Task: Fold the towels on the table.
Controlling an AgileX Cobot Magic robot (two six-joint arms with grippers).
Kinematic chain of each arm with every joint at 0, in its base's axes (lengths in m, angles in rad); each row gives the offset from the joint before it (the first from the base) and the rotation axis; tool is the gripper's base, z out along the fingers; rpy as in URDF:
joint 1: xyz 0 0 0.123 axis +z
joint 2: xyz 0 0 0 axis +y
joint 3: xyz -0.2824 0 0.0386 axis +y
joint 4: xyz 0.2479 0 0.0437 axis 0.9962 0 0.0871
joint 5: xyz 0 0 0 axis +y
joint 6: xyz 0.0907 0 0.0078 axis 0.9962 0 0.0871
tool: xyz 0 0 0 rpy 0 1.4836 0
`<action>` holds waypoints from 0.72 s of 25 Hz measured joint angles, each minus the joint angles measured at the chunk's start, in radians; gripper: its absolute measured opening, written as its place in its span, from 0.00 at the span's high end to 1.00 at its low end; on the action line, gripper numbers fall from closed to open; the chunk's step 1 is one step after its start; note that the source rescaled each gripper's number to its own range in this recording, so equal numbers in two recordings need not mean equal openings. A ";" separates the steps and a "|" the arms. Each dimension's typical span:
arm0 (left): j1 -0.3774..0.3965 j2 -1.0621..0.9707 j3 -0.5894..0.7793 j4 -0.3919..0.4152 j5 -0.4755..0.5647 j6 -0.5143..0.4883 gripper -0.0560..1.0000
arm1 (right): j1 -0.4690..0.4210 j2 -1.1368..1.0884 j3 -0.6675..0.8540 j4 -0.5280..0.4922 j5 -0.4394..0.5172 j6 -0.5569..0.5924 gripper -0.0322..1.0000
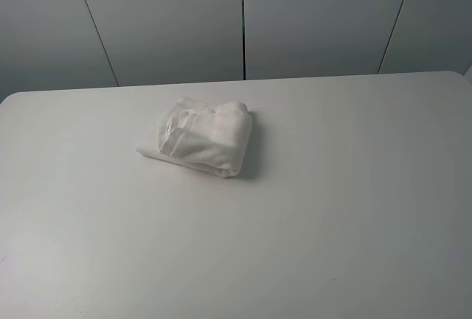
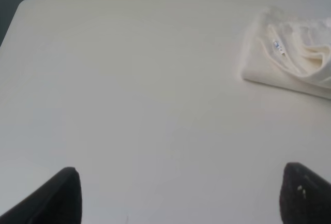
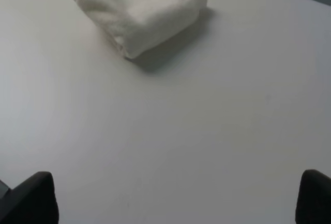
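A white terry towel (image 1: 200, 138) lies bunched in a loose folded heap on the white table (image 1: 332, 208), left of centre and toward the back. Its small label (image 2: 279, 46) shows in the left wrist view, where the towel (image 2: 289, 58) sits well away from my left gripper (image 2: 181, 195). That gripper is open, its two dark fingertips (image 2: 62, 193) far apart over bare table. My right gripper (image 3: 178, 198) is also open and empty, with the towel (image 3: 137, 12) some way beyond it. Neither arm shows in the exterior high view.
Grey wall panels (image 1: 243, 17) stand behind the table's far edge. The table's rounded back left corner (image 2: 26, 4) appears in the left wrist view. Nothing else lies on the tabletop.
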 joint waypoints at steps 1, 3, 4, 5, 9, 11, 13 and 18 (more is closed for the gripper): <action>0.000 0.000 0.000 0.000 0.000 0.000 0.01 | 0.000 0.000 0.000 0.000 -0.002 0.000 0.00; 0.000 0.000 0.000 0.000 0.000 0.005 0.01 | 0.000 0.000 0.000 0.000 -0.002 0.000 0.00; 0.000 0.000 0.000 -0.001 0.000 0.017 0.01 | 0.000 0.000 0.000 0.002 -0.002 0.000 0.00; 0.000 0.000 0.000 -0.001 0.000 0.033 0.01 | 0.000 0.000 0.000 0.007 -0.002 0.000 0.00; 0.002 0.000 0.000 -0.001 0.000 0.068 0.01 | 0.000 0.000 0.000 0.023 -0.004 0.003 0.00; 0.012 0.000 0.000 -0.001 0.000 0.071 0.01 | -0.014 -0.004 0.000 0.023 -0.004 0.019 0.00; 0.045 0.000 0.000 -0.001 0.000 0.071 0.01 | -0.067 -0.006 0.000 0.020 -0.005 0.026 0.00; 0.209 0.000 0.003 -0.002 0.000 0.065 0.01 | -0.268 -0.072 0.000 0.019 -0.008 0.032 0.00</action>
